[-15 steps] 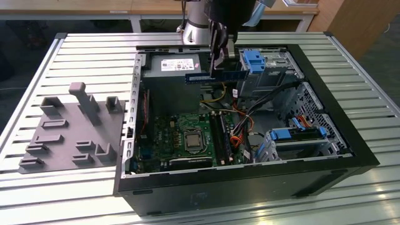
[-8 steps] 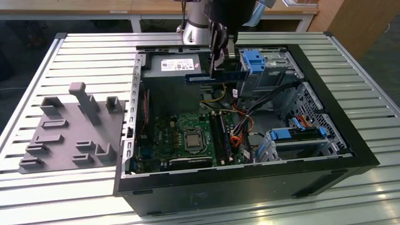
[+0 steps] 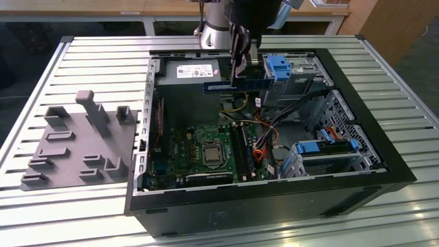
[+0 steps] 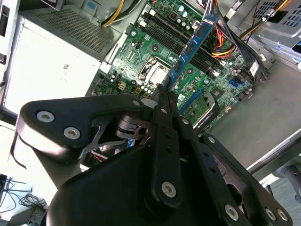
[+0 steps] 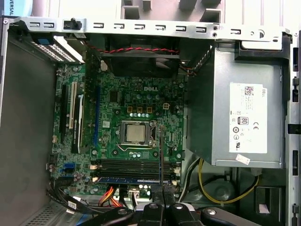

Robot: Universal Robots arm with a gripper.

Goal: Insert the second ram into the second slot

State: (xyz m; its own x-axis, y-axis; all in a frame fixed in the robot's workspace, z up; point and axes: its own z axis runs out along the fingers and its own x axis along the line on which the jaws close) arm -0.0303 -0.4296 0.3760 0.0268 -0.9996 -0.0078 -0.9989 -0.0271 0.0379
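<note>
My gripper [image 3: 240, 77] hangs over the open computer case, shut on the second ram [image 3: 230, 86], a long thin blue strip held level above the power supply. In the second wrist view the ram [image 4: 193, 44] sticks out from the gripper [image 4: 162, 90] over the green motherboard. The first wrist view shows the ram edge-on as a thin dark line [image 5: 160, 155] above the gripper [image 5: 162, 203]. The black memory slots [image 3: 241, 146] [image 5: 131, 165] lie beside the processor socket, well below the ram. A blue strip [image 5: 131, 179] lies along one of the slots.
The black case [image 3: 384, 170] lies open on a slatted metal table [image 3: 103, 56]. Inside are the power supply [image 3: 195, 72], the processor socket [image 3: 209, 154], loose cables [image 3: 274, 131] and light-blue drive clips [image 3: 278, 64]. A grey fixture plate [image 3: 75, 149] stands at the exterior view's left.
</note>
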